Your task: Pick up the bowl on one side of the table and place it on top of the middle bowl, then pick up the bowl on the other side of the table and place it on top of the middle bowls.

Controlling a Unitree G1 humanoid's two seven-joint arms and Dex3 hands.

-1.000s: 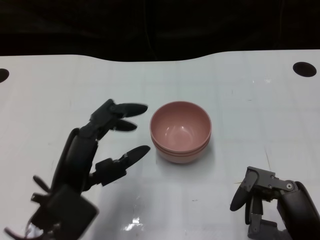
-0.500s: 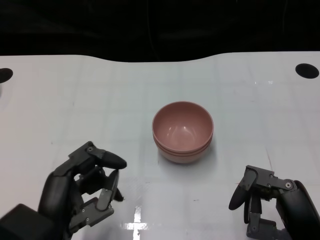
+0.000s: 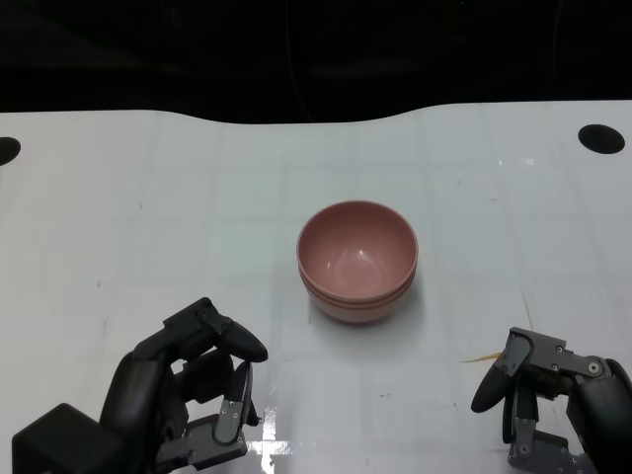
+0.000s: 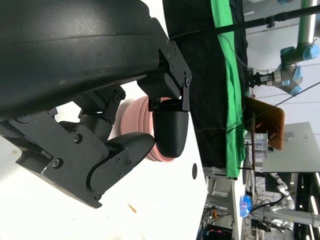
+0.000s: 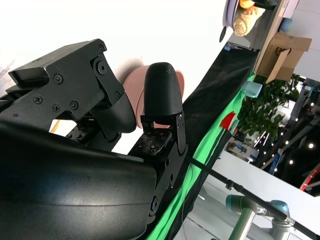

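A white surface (image 3: pixel 148 197) is being seen under bright glare, with two round dark holes being shown near its far corners, one (image 3: pixel 601 137) at the right and one (image 3: pixel 6 149) at the left. A small orange sliver (image 3: pixel 481 356) is being seen lying on it. Beyond the far edge, a black cloth (image 4: pixel 210 75) and a green cloth (image 4: pixel 231 90) are being shown hanging side by side.

white glossy worktop (image 3: pixel 148 188), faint grid lines. stacked pink bowls (image 3: pixel 356 259) sit near its centre, nested upright. dark round hole (image 3: pixel 600 138) at the far right edge, another (image 3: pixel 6 149) at the far left edge. small tan sliver (image 3: pixel 482 356) lies near front right.
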